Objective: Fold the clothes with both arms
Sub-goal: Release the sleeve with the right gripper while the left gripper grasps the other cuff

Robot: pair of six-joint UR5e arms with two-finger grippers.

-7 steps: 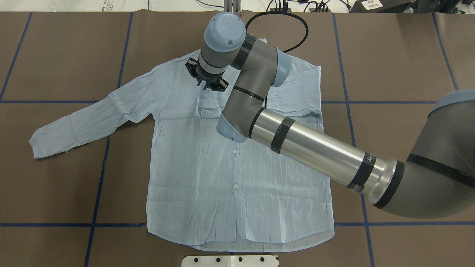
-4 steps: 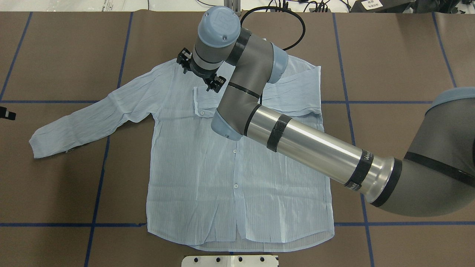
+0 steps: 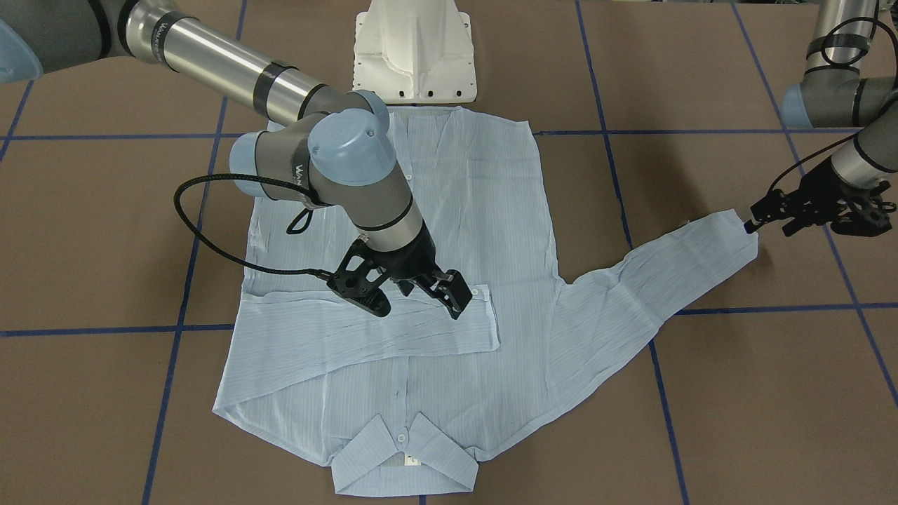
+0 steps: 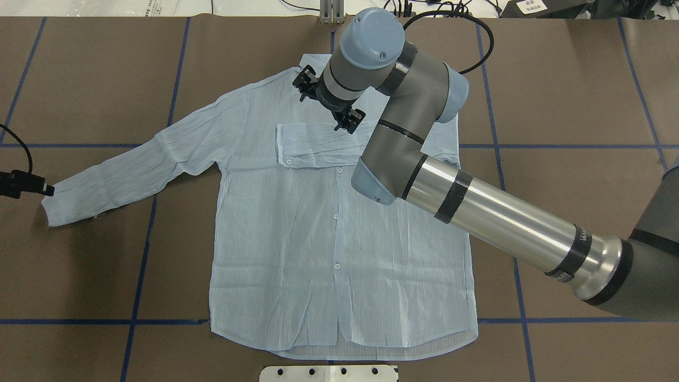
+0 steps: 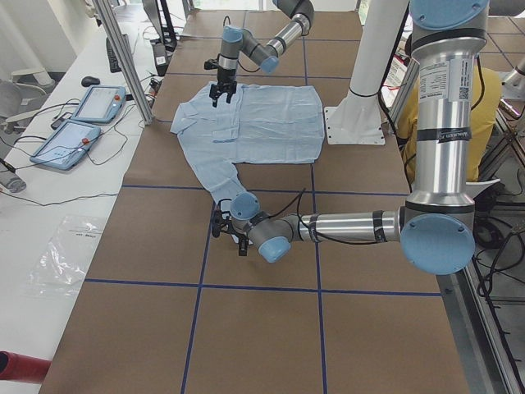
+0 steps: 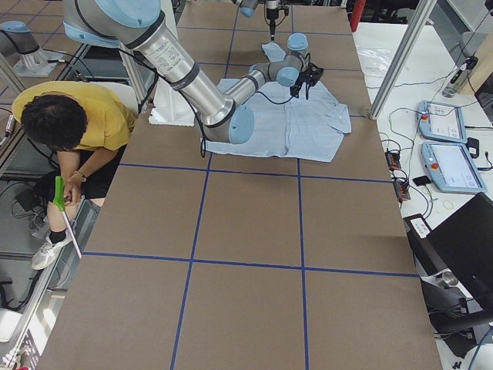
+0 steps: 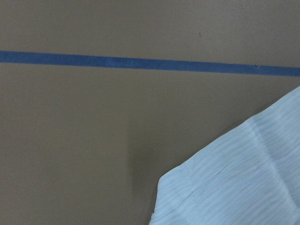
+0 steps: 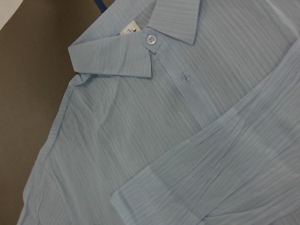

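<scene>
The pale-blue striped shirt (image 4: 318,254) lies flat, front up, on the brown table, with its collar (image 3: 403,456) on the far side from my base. One sleeve (image 4: 313,151) is folded across the chest. The other sleeve (image 4: 132,170) lies spread out to my left. My right gripper (image 4: 324,101) is open and empty, well above the folded sleeve (image 3: 393,337). My left gripper (image 3: 768,223) looks open and sits low beside the spread sleeve's cuff (image 7: 243,178), not holding it. The right wrist view shows the collar (image 8: 136,51) and no fingers.
The white pedestal (image 3: 414,56) stands at the shirt's hem edge. Blue tape lines (image 4: 143,249) cross the brown table. A person in yellow (image 6: 69,123) crouches beside the table. Control tablets (image 5: 82,115) lie on the side bench.
My right gripper has moved right, off the folded sleeve's cuff, which now lies uncovered on the chest. My left gripper has come in from the left edge toward the spread sleeve's cuff.
</scene>
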